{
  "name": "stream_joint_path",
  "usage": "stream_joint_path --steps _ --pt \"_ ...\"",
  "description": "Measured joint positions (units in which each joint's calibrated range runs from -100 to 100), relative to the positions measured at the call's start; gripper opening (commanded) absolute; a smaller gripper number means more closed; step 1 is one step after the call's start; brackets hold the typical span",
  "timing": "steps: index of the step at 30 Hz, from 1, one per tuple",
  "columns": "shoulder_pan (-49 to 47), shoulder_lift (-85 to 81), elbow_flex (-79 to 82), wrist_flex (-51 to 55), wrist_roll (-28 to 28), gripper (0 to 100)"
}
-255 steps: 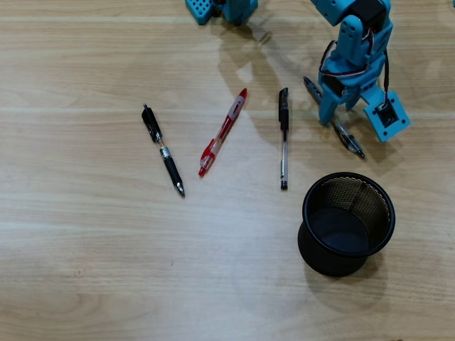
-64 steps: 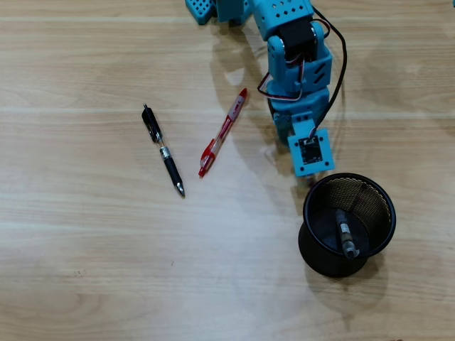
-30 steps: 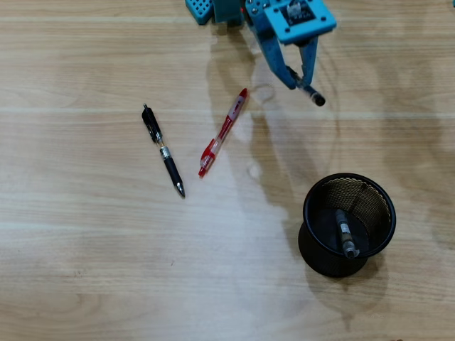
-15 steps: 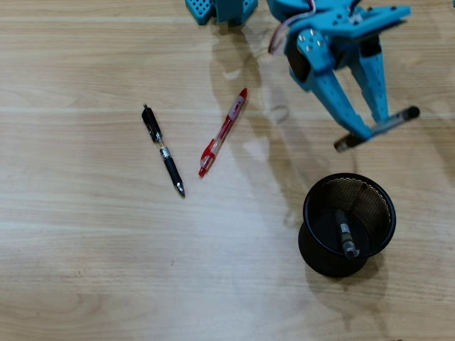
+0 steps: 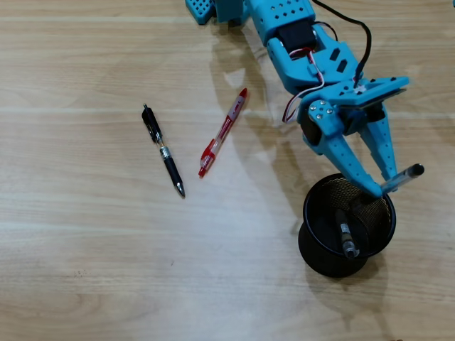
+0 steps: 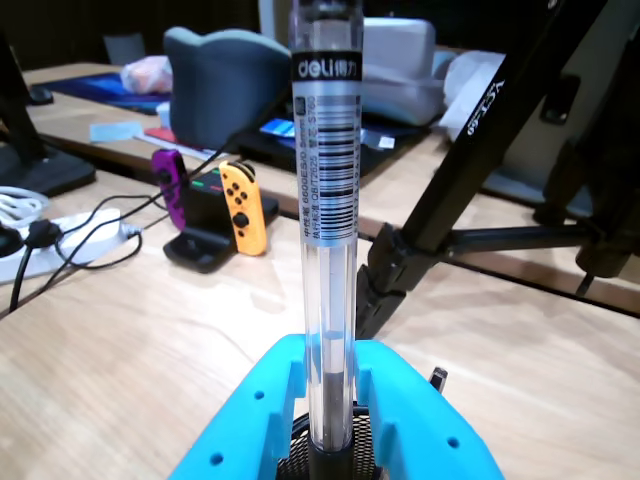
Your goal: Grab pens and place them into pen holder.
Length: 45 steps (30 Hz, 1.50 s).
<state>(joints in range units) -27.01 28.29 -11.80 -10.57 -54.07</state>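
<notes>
Pens: my claw (image 5: 384, 186) is clamped on the clear stick pen (image 6: 326, 250), whose barcode label only the wrist view shows. Overhead, it hangs over the pen holder's (image 5: 307, 217) far rim; the grey-clear clicker (image 5: 343, 234) lies inside. Red pen (image 5: 223, 132) and black pen (image 5: 163, 150) lie apart on open table (image 5: 85, 263).
</notes>
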Motion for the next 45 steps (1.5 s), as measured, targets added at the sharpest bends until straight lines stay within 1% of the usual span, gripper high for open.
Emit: stream_joint_path --steps 1,4,6,16,18,21,25,29,35,40,45 --pt "0.1 0.2 0.0 -0.1 0.0 4" --pt "0.3 0.3 0.0 -0.3 0.0 13" --pt "0.4 0.3 0.0 -0.3 0.0 17" --pt "0.4 0.3 0.0 -0.2 0.0 17" --pt "0.4 0.3 0.0 1.8 1.1 15" --pt "0.4 -2.4 0.0 10.5 3.0 10" --pt "1.0 -10.3 0.0 28.2 3.6 3" --pt "3.0 -18.5 0.0 45.7 4.4 2" --pt "6.1 -30.1 0.0 67.4 8.8 2" --pt "9.4 -35.9 0.0 81.0 10.4 2" --pt "12.4 -39.0 0.0 88.1 10.5 2"
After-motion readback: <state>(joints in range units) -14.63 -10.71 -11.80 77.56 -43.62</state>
